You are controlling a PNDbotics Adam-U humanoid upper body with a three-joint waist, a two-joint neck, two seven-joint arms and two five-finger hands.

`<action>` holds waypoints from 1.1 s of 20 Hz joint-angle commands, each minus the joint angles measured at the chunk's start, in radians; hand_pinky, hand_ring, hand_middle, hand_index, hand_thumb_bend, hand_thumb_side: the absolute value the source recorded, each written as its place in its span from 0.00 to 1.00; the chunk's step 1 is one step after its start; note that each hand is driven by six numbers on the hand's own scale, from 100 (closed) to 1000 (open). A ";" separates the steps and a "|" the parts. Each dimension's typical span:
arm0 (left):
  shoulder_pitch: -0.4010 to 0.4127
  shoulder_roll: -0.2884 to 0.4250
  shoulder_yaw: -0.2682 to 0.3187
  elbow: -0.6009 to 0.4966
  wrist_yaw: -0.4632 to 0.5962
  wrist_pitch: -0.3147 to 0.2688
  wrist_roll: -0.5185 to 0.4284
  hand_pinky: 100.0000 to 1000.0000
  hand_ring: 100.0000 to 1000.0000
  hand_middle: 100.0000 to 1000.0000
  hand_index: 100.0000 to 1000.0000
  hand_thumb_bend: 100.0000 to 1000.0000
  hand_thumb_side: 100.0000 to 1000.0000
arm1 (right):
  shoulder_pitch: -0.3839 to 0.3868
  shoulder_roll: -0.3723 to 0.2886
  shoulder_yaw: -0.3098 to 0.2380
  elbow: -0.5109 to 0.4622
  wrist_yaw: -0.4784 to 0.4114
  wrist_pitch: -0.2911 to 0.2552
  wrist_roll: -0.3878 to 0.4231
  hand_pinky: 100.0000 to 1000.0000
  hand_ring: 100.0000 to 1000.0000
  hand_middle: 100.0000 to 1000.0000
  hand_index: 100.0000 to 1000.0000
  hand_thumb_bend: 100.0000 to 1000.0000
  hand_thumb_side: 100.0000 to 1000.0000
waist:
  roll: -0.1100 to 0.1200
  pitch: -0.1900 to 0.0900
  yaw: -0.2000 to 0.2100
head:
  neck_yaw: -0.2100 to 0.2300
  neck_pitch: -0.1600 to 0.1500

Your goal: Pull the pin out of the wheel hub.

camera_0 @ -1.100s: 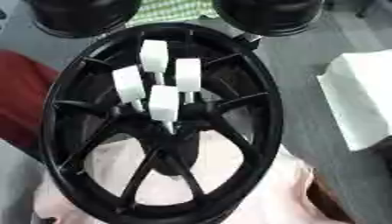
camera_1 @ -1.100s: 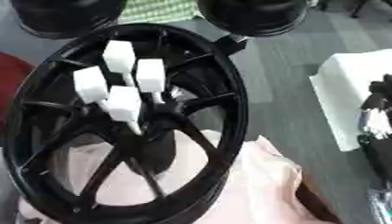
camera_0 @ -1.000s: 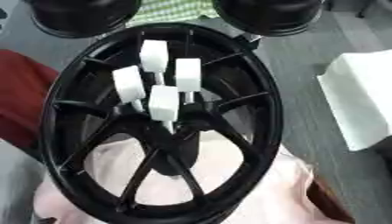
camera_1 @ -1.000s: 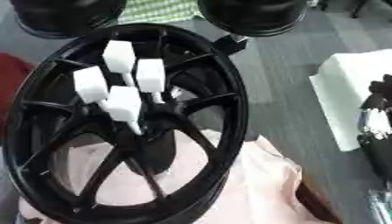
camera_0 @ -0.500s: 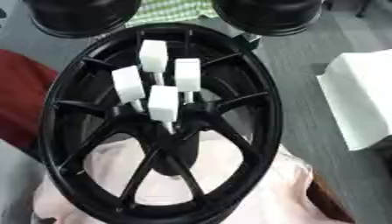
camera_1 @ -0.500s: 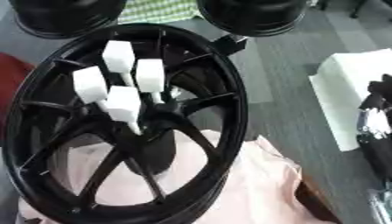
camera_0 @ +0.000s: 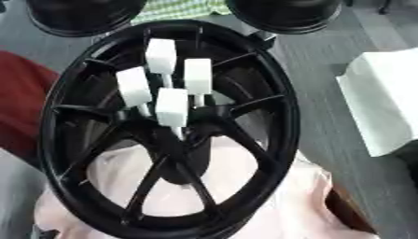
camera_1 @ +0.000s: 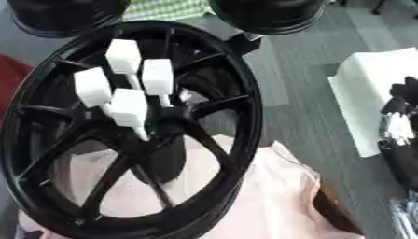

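Note:
A black spoked wheel hub lies tilted on a pink cloth in the middle of both eye views. Several pins with white block heads stand in its centre: one at the top, one to the right, one to the left and one lowest, nearest the middle. Nothing touches them. My right hand, black with a silver patch, shows only at the right edge of the right eye view, well away from the hub. My left hand is not visible.
Two more black wheels stand at the far edge with a green checked cloth between them. A white sheet lies on the grey surface to the right. A dark red thing is at the left.

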 commanded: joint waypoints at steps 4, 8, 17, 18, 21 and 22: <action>-0.084 -0.004 -0.041 0.000 -0.044 0.009 -0.007 0.76 0.74 0.66 0.82 0.00 0.74 | -0.012 0.003 0.007 -0.012 0.016 0.011 0.003 0.74 0.76 0.68 0.82 0.00 0.50 | 0.001 0.005 0.004 | 0.015 0.006; -0.153 -0.016 -0.112 -0.002 -0.088 0.028 -0.013 0.77 0.75 0.67 0.82 0.00 0.75 | -0.017 0.006 0.014 -0.012 0.022 0.018 0.005 0.74 0.76 0.68 0.82 0.00 0.50 | 0.002 0.011 0.006 | 0.022 0.006; -0.357 -0.080 -0.287 0.130 -0.148 0.035 -0.037 0.78 0.75 0.69 0.81 0.00 0.79 | -0.010 0.006 0.019 -0.012 0.025 0.027 0.007 0.74 0.76 0.68 0.82 0.00 0.50 | 0.007 0.003 0.011 | 0.010 0.014; -0.380 -0.089 -0.308 0.156 -0.155 0.031 -0.037 0.79 0.75 0.69 0.81 0.00 0.80 | -0.008 0.005 0.019 -0.012 0.026 0.027 0.007 0.74 0.76 0.68 0.82 0.00 0.50 | 0.007 0.002 0.012 | 0.006 0.014; -0.444 -0.123 -0.364 0.237 -0.182 0.013 -0.037 0.79 0.75 0.70 0.81 0.00 0.82 | -0.003 0.005 0.020 -0.012 0.030 0.029 0.006 0.74 0.76 0.68 0.82 0.00 0.50 | 0.008 0.000 0.018 | -0.007 0.015; -0.464 -0.137 -0.380 0.263 -0.190 0.005 -0.037 0.79 0.75 0.70 0.81 0.00 0.83 | -0.002 0.005 0.021 -0.012 0.032 0.030 0.007 0.74 0.76 0.68 0.82 0.00 0.50 | 0.008 0.000 0.020 | -0.011 0.016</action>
